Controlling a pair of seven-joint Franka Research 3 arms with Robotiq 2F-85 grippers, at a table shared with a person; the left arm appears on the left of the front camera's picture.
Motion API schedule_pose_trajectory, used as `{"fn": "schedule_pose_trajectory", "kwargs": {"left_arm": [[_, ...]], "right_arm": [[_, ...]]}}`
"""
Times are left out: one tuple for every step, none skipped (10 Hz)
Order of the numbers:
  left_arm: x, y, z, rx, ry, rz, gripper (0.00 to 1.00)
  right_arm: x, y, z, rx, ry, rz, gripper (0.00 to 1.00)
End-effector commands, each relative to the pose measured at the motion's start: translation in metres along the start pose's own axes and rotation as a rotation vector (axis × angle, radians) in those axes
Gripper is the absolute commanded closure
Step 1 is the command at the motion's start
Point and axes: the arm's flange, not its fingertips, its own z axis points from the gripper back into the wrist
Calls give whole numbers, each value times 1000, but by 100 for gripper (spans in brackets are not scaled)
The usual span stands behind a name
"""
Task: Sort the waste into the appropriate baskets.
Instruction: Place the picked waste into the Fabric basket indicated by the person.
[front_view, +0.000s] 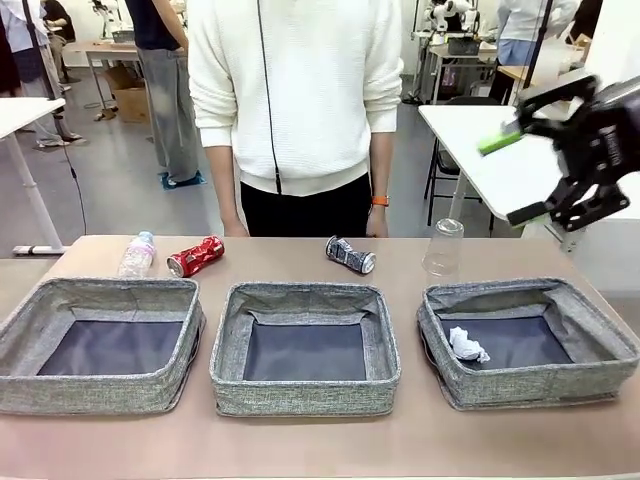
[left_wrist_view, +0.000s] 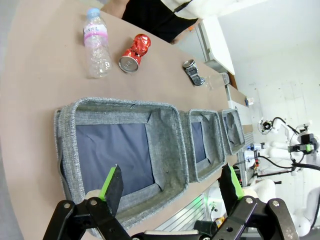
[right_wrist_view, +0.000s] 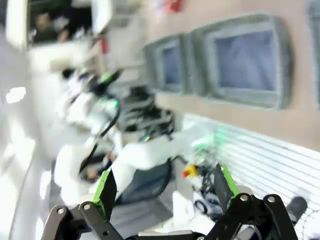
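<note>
Three grey woven baskets stand in a row: left (front_view: 30, 325), middle (front_view: 232, 340), right (front_view: 440, 335). A crumpled white paper wad (front_view: 467, 345) lies in the right basket. Behind the baskets lie a clear plastic bottle (front_view: 137, 255), a crushed red can (front_view: 195, 256) and a crushed black-and-silver can (front_view: 350, 254). A clear cup (front_view: 443, 247) stands upside down beside them. My right gripper (front_view: 512, 177) hangs open and empty high above the right basket. My left gripper (left_wrist_view: 171, 185) is open and empty short of the left basket (left_wrist_view: 165, 145). The bottle (left_wrist_view: 96, 42) and red can (left_wrist_view: 135, 52) lie beyond it.
A person in a white sweater (front_view: 295, 100) stands at the far edge of the table, hands down. In the blurred right wrist view, my right gripper (right_wrist_view: 165, 186) looks past the table's near edge at two baskets (right_wrist_view: 247, 60) and the robot's base.
</note>
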Motion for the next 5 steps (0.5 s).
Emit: {"fn": "schedule_pose_trajectory", "kwargs": {"left_arm": [[0,0,-1,-19,-11,-18,0],[0,0,-1,-19,-11,-18,0],[0,0,-1,-19,-11,-18,0],[0,0,-1,-19,-11,-18,0],[0,0,-1,-19,-11,-18,0]], "right_arm": [[22,-60,15,445,452,141,0],[16,-93,30,498,380,133,0],[3,-128,40,481,286,142,0],[-18,-180,45,548,153,148,0],[-33,-202,43,619,9,144,0]]}}
